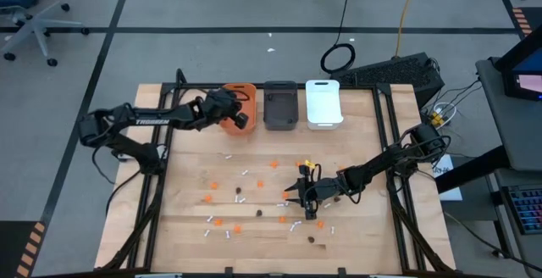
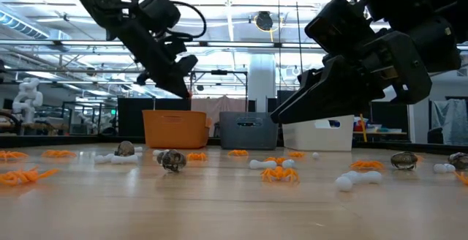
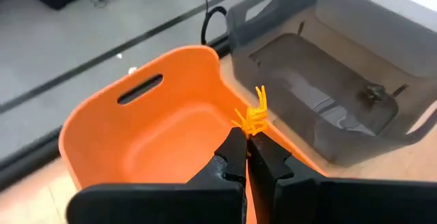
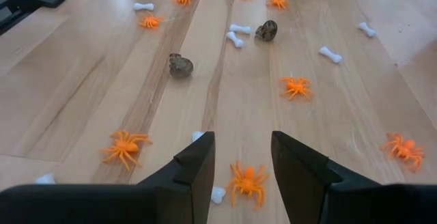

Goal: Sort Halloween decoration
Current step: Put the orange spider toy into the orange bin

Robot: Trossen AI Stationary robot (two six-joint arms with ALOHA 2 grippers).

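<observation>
Orange spiders (image 4: pixel 247 180), bones (image 4: pixel 330 54) scattered around right claw (image 4: pixel 240 157).

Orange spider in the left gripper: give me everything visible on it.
The orange spider is a tiny, bright orange piece that looks like soft plastic, with thin legs fanning upward. It is pinched at the tips of the shut left gripper, body at the fingertips and legs sticking out beyond them. It hangs in the air above the orange bin, near the wall next to the dark grey bin. Only the fingers touch it.
</observation>
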